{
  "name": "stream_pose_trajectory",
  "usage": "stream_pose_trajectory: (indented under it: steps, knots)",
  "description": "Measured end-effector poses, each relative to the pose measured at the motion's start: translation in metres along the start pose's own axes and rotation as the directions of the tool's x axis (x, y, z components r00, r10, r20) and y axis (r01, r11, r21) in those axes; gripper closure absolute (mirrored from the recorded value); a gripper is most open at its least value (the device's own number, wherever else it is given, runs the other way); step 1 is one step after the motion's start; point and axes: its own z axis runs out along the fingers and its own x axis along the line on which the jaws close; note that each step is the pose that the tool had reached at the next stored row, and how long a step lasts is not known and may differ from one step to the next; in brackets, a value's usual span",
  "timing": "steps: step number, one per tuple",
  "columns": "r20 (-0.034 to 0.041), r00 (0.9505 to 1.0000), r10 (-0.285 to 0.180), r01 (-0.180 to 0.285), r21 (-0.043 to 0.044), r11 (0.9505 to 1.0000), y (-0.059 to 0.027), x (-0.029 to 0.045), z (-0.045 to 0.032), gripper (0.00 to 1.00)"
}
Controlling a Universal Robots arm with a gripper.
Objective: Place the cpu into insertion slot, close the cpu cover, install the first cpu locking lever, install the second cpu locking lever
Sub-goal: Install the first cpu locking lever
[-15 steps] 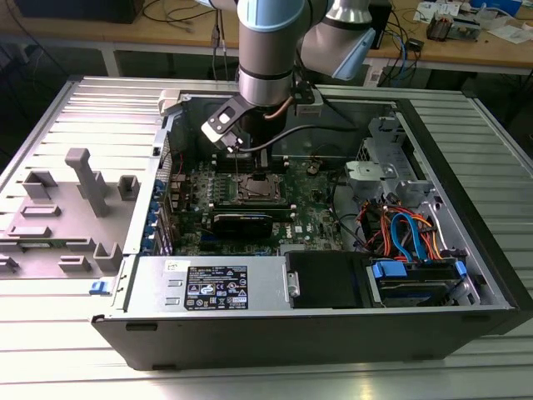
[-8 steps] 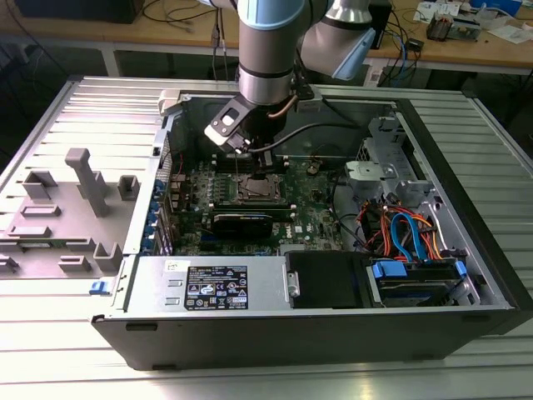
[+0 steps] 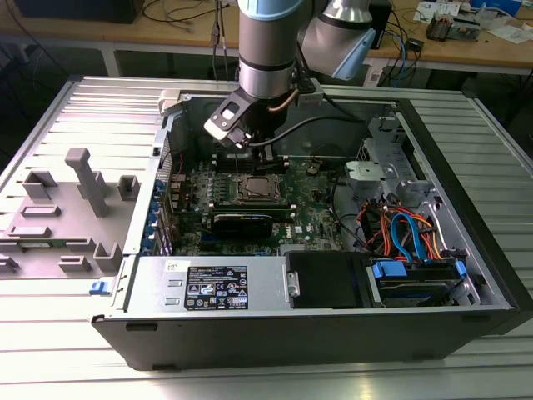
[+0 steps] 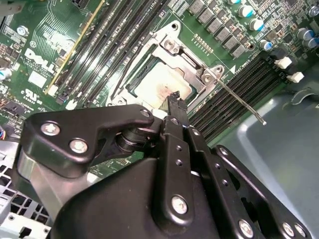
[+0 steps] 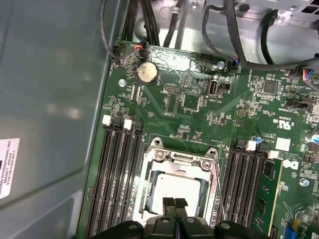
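Note:
The silvery cpu [image 5: 174,185] lies in the insertion slot [image 3: 254,190] on the green motherboard. The cpu cover [image 5: 182,160], a dull metal frame, lies flat around it, and the chip shows through its window [image 4: 160,83]. My gripper [image 5: 174,203] is shut with nothing between its fingers. Its tips [image 4: 175,103] hang just over the socket edge nearest the wrist; I cannot tell whether they touch. One thin locking lever [image 4: 242,104] sticks out slanted from a socket corner, over the memory slots. In the exterior view the gripper [image 3: 252,158] hangs right above the socket.
Long black memory slots [image 5: 117,174] flank the socket on both sides. The open case's metal wall [image 5: 50,99] stands close by. A coin battery [image 5: 147,72] and cables [image 5: 234,35] lie beyond the socket. Drives with blue and orange cables [image 3: 408,242] fill the exterior view's right.

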Motion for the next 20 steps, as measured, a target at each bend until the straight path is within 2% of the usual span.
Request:
stream_pose_trajectory:
  steps: [3, 8, 10, 20]
  knots:
    - [-0.0001, 0.9986, -0.053, 0.053, 0.0012, 0.9986, -0.0002, 0.0, 0.0, 0.89]
    - [-0.0008, 0.9901, -0.14, 0.14, 0.0028, 0.9901, -0.0008, 0.0001, 0.0006, 0.89]
    - [-0.0011, 0.9882, -0.153, 0.153, 0.0027, 0.9882, -0.0026, 0.0005, 0.0008, 0.89]
    - [-0.0026, 0.9864, -0.164, 0.164, 0.0026, 0.9864, -0.0065, 0.001, 0.0007, 0.89]
